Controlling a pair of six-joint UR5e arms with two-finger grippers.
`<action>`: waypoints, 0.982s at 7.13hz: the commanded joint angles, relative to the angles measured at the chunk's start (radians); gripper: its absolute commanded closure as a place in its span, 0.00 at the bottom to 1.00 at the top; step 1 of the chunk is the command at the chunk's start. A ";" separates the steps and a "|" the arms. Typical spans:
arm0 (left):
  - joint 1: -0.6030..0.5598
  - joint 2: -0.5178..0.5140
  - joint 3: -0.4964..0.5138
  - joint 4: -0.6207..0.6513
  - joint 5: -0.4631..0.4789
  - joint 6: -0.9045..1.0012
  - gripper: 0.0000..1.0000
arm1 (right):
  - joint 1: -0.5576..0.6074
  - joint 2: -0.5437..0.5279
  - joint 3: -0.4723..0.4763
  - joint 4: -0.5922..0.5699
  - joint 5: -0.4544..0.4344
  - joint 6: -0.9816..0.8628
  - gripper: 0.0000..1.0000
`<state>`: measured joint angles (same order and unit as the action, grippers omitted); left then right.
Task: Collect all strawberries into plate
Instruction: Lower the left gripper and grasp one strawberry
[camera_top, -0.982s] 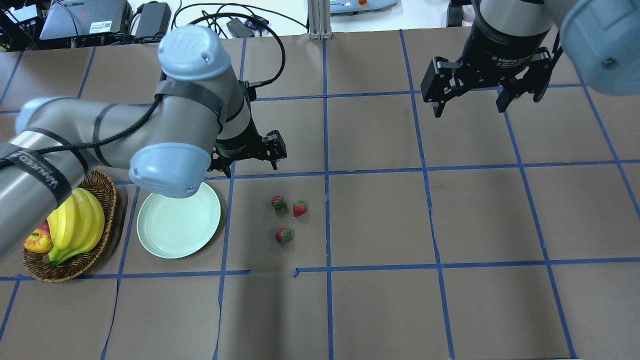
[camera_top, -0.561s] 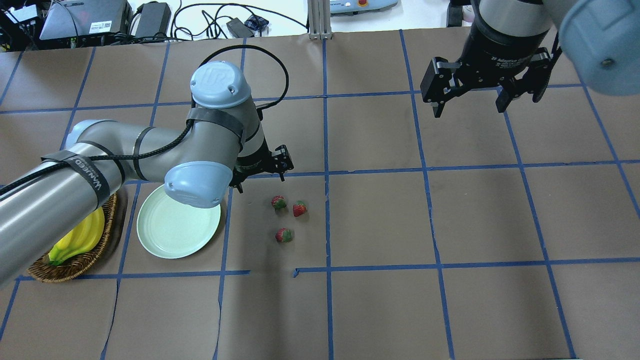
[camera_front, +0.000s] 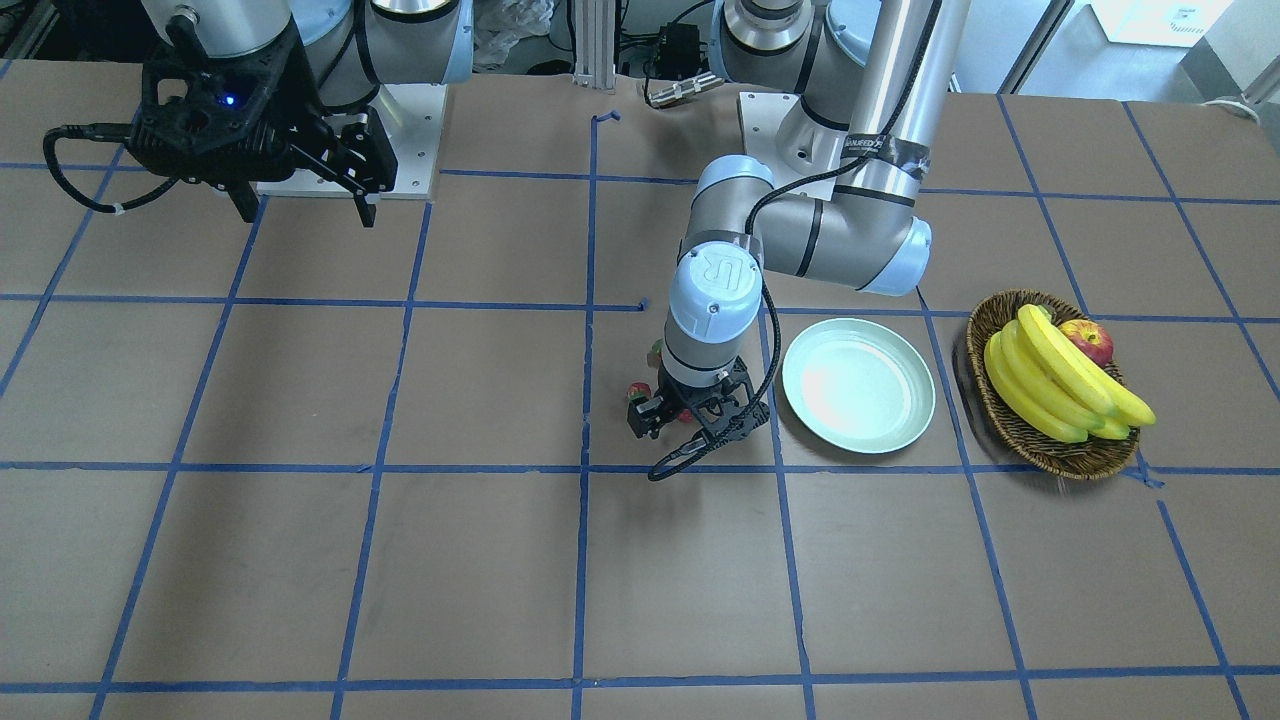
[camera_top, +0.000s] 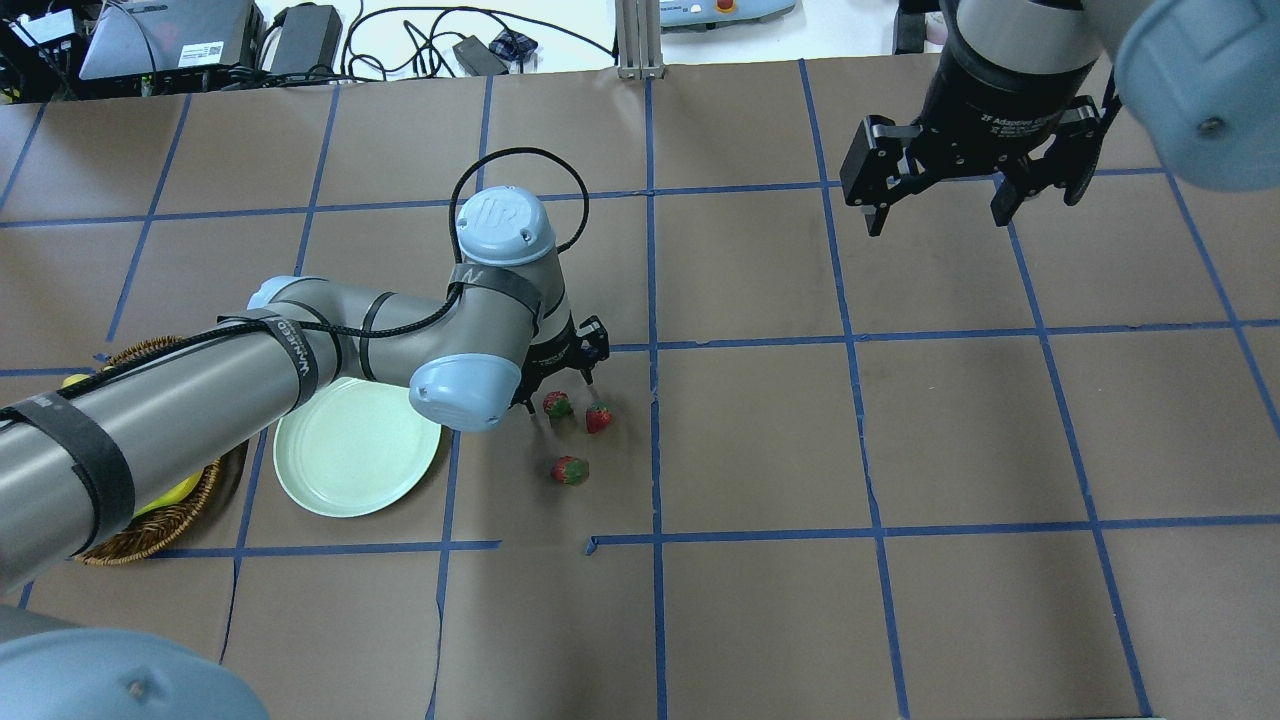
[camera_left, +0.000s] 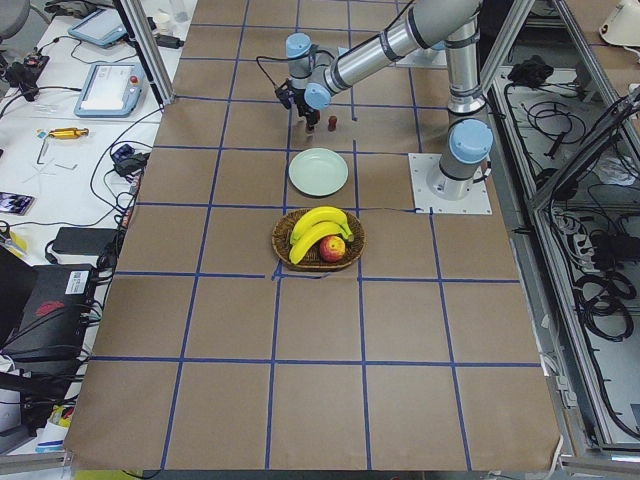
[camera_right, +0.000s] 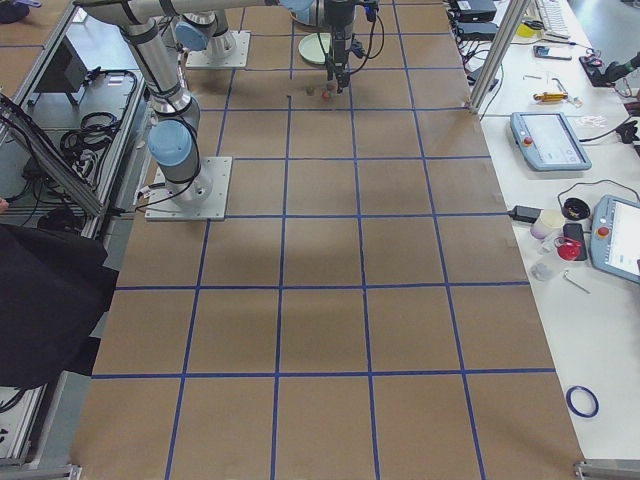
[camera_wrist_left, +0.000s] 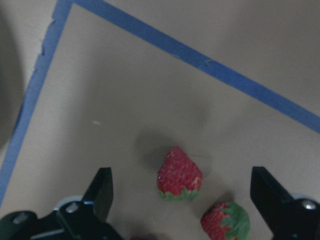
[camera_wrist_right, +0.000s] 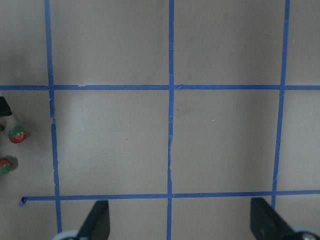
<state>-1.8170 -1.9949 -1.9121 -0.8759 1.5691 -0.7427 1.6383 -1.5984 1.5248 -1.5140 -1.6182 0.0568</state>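
Observation:
Three strawberries lie close together on the brown table: one (camera_top: 557, 404), one (camera_top: 598, 417) and one (camera_top: 570, 470). My left gripper (camera_top: 560, 392) is open and low over them, its fingers on either side of the first berry. In the left wrist view that berry (camera_wrist_left: 179, 175) lies between the open fingers (camera_wrist_left: 102, 192), with a second berry (camera_wrist_left: 226, 220) beside it. The pale green plate (camera_top: 350, 460) is empty, left of the berries. My right gripper (camera_top: 937, 220) is open and empty, high at the far right.
A wicker basket (camera_front: 1010, 420) with bananas (camera_front: 1050, 385) and an apple (camera_front: 1088, 340) stands beyond the plate (camera_front: 858, 445). My left arm reaches past the plate to the strawberries. Blue tape lines grid the table.
My left arm has come down low over the strawberries. Its gripper is still open but starting to close. The right arm has not moved.

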 joint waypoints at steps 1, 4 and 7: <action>-0.007 0.010 -0.024 0.002 0.005 0.008 0.54 | 0.000 0.000 -0.002 0.000 0.000 0.000 0.00; -0.005 0.028 -0.053 0.002 0.009 0.011 0.67 | 0.000 0.000 -0.003 0.000 0.000 0.000 0.00; 0.018 0.123 -0.034 -0.110 0.091 0.170 0.69 | -0.002 0.000 -0.005 0.000 0.000 0.000 0.00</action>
<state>-1.8108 -1.9226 -1.9506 -0.9153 1.6058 -0.6612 1.6374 -1.5984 1.5208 -1.5140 -1.6183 0.0568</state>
